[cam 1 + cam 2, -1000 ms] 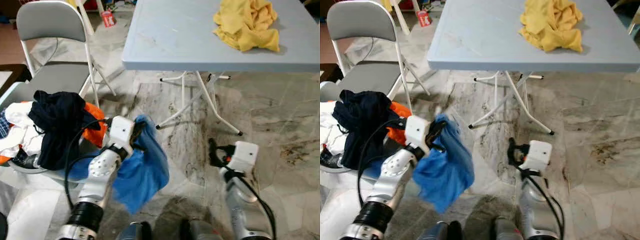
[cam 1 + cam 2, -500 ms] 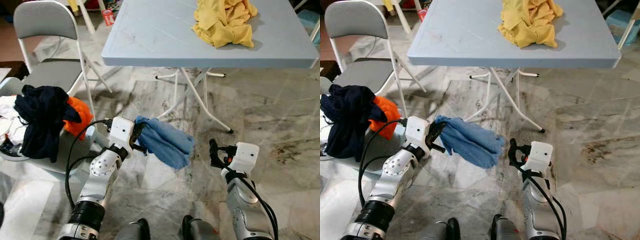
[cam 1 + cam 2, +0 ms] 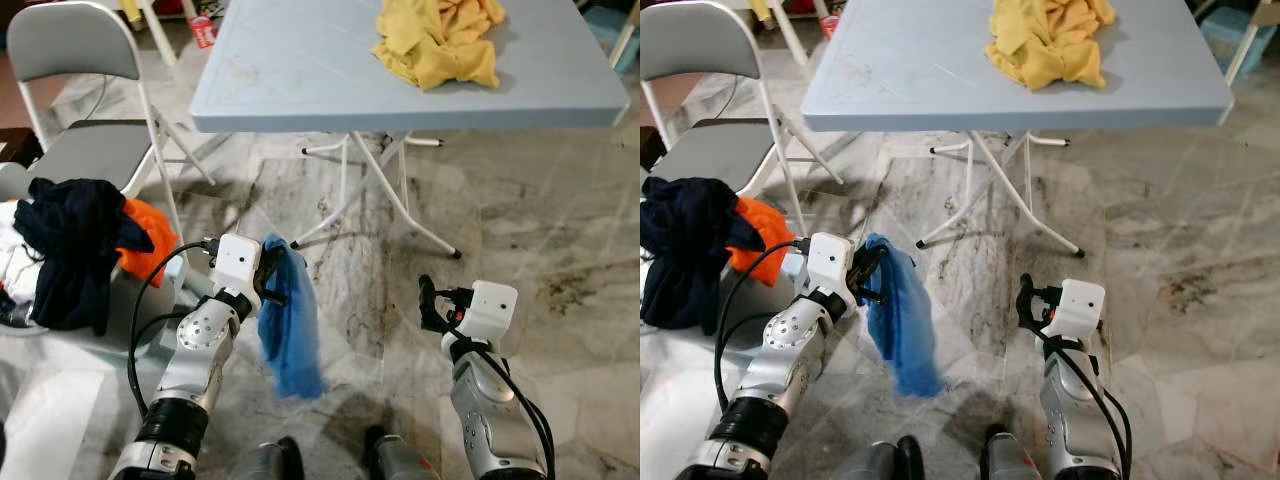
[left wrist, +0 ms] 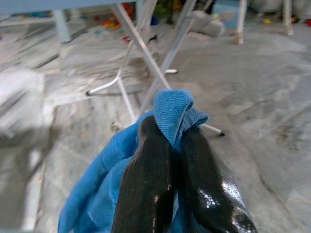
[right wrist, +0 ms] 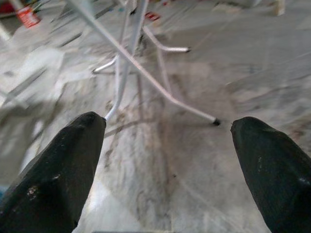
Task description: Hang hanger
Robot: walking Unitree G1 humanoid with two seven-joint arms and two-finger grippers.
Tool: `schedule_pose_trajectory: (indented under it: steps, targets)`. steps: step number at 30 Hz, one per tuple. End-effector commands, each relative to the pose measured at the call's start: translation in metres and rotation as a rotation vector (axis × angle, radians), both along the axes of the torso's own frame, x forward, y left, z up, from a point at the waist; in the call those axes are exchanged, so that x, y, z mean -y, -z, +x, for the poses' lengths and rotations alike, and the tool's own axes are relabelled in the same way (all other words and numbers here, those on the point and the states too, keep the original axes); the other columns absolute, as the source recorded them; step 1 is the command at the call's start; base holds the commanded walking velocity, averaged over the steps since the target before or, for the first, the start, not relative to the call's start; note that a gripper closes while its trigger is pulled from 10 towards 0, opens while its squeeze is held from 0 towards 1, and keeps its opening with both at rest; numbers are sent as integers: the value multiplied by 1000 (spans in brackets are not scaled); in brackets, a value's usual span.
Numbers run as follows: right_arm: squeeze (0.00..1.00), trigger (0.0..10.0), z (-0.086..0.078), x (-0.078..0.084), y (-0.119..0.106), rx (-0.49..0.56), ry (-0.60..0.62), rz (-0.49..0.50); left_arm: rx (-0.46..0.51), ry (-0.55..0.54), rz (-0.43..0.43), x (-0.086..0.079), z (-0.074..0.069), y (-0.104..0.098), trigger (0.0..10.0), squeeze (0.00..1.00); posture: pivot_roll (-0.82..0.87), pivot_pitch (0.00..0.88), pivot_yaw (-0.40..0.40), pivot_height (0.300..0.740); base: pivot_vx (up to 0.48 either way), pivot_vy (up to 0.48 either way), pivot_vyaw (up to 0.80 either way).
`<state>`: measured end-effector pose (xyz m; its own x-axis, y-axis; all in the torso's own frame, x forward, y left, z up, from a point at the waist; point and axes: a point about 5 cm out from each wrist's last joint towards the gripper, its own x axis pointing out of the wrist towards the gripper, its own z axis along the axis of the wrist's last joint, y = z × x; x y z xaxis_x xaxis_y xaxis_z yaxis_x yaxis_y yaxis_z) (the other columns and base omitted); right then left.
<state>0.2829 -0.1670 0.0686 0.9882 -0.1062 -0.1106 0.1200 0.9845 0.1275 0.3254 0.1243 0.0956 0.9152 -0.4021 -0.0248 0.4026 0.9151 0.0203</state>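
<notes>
My left gripper [image 3: 272, 278] is shut on the top edge of a blue cloth [image 3: 288, 335], which hangs straight down from it above the marble floor. In the left wrist view the two black fingers [image 4: 146, 165] pinch a bunched fold of the blue cloth [image 4: 172, 109]. My right gripper [image 3: 428, 303] is held low at the right, open, with nothing between its fingers. The right wrist view has its fingers [image 5: 63, 170] wide apart over bare floor. A crumpled yellow garment [image 3: 437, 40] lies on the grey-blue folding table [image 3: 300, 80] ahead.
A heap of laundry with a dark navy garment [image 3: 65, 245] and an orange one [image 3: 140, 248] sits at my left. A grey folding chair [image 3: 80, 150] stands behind it. White table legs [image 3: 370, 190] cross the floor ahead.
The blue cloth had swung out to the right half a second ago and now hangs straight down. The view has turned from the laundry heap toward the table. The right gripper stays open.
</notes>
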Motion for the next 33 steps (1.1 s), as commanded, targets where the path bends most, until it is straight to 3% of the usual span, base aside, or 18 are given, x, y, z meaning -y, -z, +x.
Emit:
schedule_pose_trajectory:
  steps: [1,17,33]
  targets:
    - [0,10000,-3,-4,6,-26,-9,11,3,-8,4,-7,-1,1,10000,0,-89,208,106,740,0,420,-800]
    - [0,10000,-6,-5,9,-29,-3,13,-3,30,8,-2,-6,8,10000,0,-98,197,104,740,235,401,-688]
    - [0,10000,-12,3,22,-96,-6,-11,-57,77,-9,18,-8,24,10000,0,-162,82,22,740,292,379,0]
